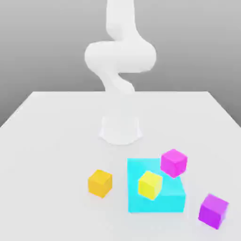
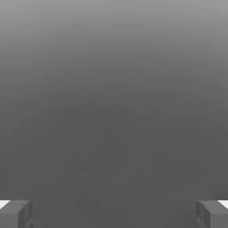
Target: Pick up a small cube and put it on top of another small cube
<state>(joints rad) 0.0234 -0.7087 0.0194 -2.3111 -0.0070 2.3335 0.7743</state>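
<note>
Purple cube (image 1: 213,211): right of cyan block (image 1: 155,202), apart | jaws (image 2: 114,214): wide, empty

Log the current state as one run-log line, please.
hand: open, empty | purple cube: on table, exterior view's right of cyan block | pink-magenta cube: not stacked with purple | stacking: not done

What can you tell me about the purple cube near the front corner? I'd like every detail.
The purple cube is small, plain and smooth-looking, like matte plastic, with no markings or separate parts that I can see. Its top looks lighter violet, its sides deeper purple. It sits on the pale surface toward the exterior view's lower right, turned so a vertical edge faces the camera. The cyan block lies to its left in that view, with a gap between. Nothing appears to touch it except the surface beneath.
</note>
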